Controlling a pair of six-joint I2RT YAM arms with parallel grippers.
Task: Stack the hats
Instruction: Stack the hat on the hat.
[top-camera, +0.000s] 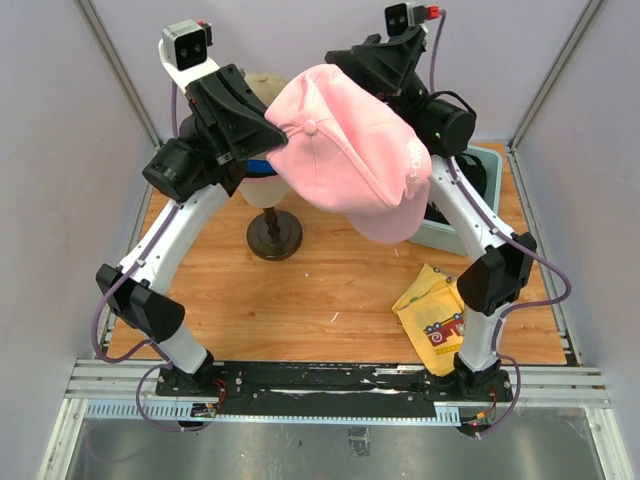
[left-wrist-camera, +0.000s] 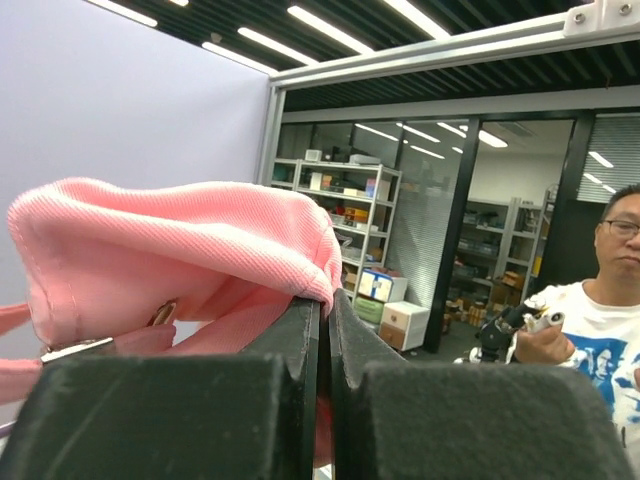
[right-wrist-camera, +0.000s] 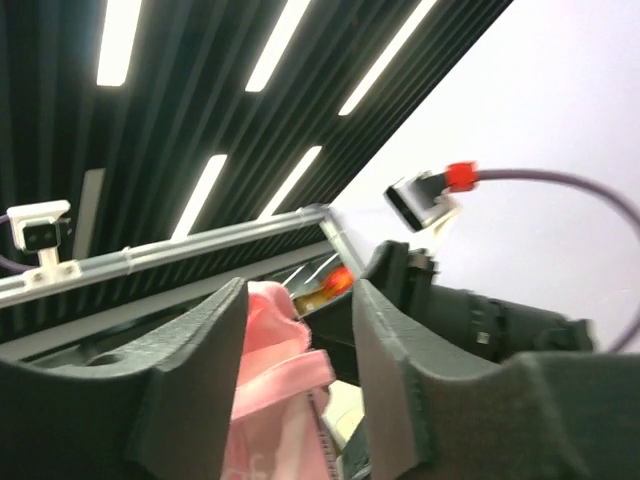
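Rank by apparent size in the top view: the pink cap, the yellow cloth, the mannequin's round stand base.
Largest: pink cap, though held up nearer the camera.
Then: yellow cloth.
Smallest: round stand base.

Even, bright overhead light fills the top view; the wooden tabletop (top-camera: 330, 290) carries only soft, faint shadows and no glare. In the left wrist view the pink cap (left-wrist-camera: 170, 250) shows crisp weave, while the fingers (left-wrist-camera: 150, 420) of the left hand (left-wrist-camera: 325, 305) blur near the lens. The right wrist view is soft and smeared, its ceiling strip lights (right-wrist-camera: 118, 40) blown white against dark.
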